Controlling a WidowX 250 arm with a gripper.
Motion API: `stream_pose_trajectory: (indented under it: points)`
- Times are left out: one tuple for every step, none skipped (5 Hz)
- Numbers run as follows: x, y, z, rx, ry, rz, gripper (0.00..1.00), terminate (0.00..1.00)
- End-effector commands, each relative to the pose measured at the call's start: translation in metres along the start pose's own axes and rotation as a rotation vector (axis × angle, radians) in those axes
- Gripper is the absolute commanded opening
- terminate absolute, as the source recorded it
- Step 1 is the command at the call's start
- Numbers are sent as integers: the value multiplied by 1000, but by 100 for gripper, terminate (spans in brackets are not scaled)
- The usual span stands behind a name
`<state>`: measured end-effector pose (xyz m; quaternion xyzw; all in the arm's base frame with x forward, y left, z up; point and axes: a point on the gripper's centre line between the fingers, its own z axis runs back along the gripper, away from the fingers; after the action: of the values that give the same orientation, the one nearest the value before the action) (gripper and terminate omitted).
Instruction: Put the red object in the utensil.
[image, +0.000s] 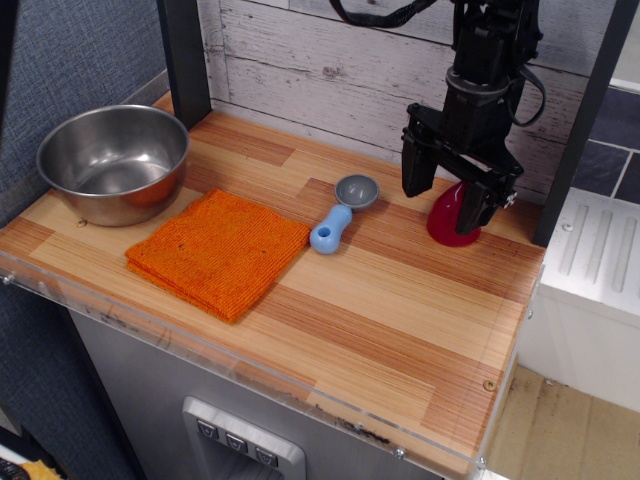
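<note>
The red object (446, 222) is a glossy dark-red cone standing at the back right of the wooden counter. My black gripper (441, 198) is open and hangs low right in front of it, hiding its top. One finger (412, 176) is to its left and the other crosses its right side. I cannot tell whether a finger touches it. The utensil, a large shiny steel bowl (112, 163), stands empty at the far left of the counter, well away from the gripper.
A folded orange cloth (218, 251) lies in front of the bowl. A small grey scoop with a blue handle (342, 212) lies between the cloth and the red object. A whitewashed plank wall (300, 60) runs behind, with dark posts at both ends.
</note>
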<state>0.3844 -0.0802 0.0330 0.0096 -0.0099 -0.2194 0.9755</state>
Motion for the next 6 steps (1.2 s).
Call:
stream_pose_trajectory:
  points:
    - [-1,2,20,15,-88,35,0,0]
    - [-2,5,18,2,-101,59,0,0]
    - [-4,11,38,-8,-144,71,0,0]
    - [-15,31,78,-7,-210,123,0,0]
    - [-44,65,111,1,-245,212,0,0]
    - [-77,98,121,-16,-252,291,0,0]
